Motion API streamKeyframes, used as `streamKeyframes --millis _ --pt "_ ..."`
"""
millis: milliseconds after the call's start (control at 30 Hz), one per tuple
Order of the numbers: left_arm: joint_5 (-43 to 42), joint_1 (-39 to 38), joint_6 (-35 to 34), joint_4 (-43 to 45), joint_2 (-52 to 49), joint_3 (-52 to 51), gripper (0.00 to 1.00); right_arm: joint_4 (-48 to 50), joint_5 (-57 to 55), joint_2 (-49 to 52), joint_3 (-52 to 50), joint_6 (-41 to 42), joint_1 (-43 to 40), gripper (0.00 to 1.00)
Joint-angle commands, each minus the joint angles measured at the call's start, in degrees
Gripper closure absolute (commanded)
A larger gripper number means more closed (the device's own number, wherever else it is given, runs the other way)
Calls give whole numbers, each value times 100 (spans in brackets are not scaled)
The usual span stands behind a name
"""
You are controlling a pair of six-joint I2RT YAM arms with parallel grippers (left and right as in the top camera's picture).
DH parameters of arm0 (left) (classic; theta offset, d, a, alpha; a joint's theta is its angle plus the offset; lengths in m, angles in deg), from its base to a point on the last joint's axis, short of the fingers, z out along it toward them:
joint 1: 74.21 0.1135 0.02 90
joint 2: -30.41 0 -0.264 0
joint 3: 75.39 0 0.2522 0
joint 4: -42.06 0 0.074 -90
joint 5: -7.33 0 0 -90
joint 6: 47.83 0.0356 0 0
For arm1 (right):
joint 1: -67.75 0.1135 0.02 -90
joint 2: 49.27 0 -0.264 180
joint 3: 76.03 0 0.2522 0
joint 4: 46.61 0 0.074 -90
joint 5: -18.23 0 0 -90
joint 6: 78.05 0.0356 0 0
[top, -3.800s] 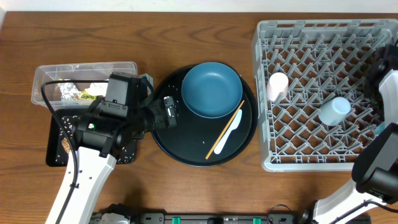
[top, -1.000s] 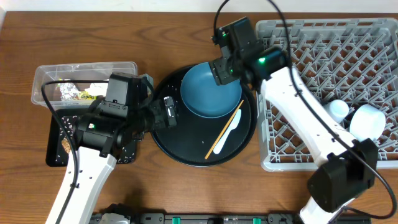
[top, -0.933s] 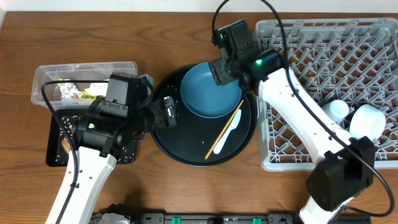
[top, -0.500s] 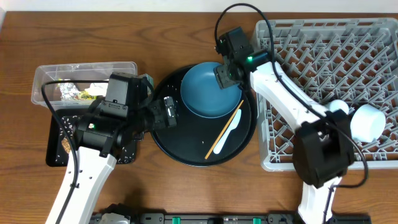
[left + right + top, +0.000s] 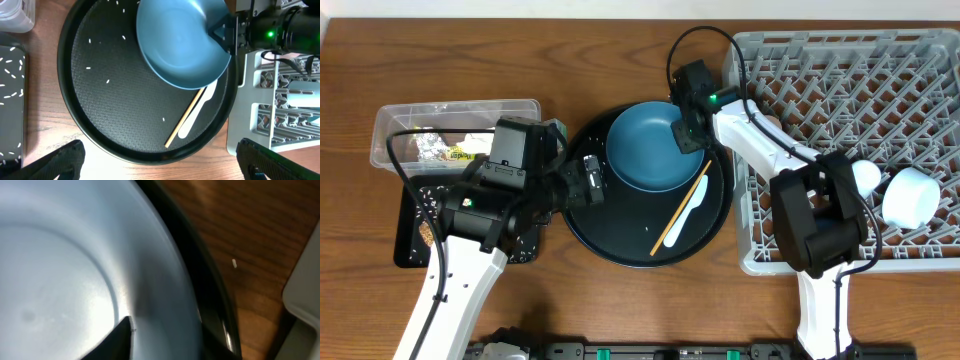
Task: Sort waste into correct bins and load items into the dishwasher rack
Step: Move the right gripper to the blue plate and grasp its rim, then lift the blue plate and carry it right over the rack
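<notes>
The dark blue plate (image 5: 650, 148) lies on the round black tray (image 5: 620, 235), and also shows in the left wrist view (image 5: 175, 45). My right gripper (image 5: 686, 132) is at the plate's right rim. In the right wrist view one finger (image 5: 120, 340) lies on the plate's inner wall (image 5: 60, 270); the other is just outside the rim. A wooden chopstick (image 5: 682, 208) and the white spoon (image 5: 692, 212) lie in front of the plate. My left gripper (image 5: 590, 180) is open and empty over the tray's left edge. Rice grains (image 5: 107, 81) dot the tray.
The grey dishwasher rack (image 5: 920, 60) is at the right, with the light blue cup (image 5: 865, 176) in it; my arm hides the pink cup. The clear tub (image 5: 450, 112) holds the wrapper (image 5: 438, 150) and tissue (image 5: 476, 139). The black rectangular tray (image 5: 410, 240) lies below it.
My right arm swung from the rack's right side over to the plate and came down onto its right rim. The left arm has not moved.
</notes>
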Motion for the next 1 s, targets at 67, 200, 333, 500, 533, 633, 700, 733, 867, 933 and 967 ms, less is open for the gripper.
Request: streamKeyframes --millis 67,200,333,500,533,633,700,733,867,933,967 --pt "72 24 57 -15 -11 -66 2 109 59 -90 -15 24 -44 80" --pt "72 24 57 -15 -11 -66 2 223 61 -243 -2 24 -52 95" --pt "72 24 57 -15 -11 -66 2 278 70 -428 31 26 -52 99" --pt "72 24 59 -15 -11 -66 2 269 70 -826 39 26 -59 99" --pt "72 24 57 -15 -11 -66 2 262 68 -940 39 26 -66 99" --pt "72 24 57 -15 -11 -66 2 201 24 -1368 42 24 -103 99" --pt "72 24 59 -15 -11 -66 2 28 -136 -1727 48 24 -173 99" --pt "72 24 59 -15 -11 -66 2 -107 -293 -1937 48 26 -227 99" --pt "72 24 59 -15 -11 -66 2 -575 -955 -2787 48 120 -529 99" --pt "72 24 59 -15 -11 -66 2 -855 -1320 -3239 48 138 -804 99" --pt "72 24 57 -15 -11 -66 2 -981 -1462 -3412 48 136 -953 99"
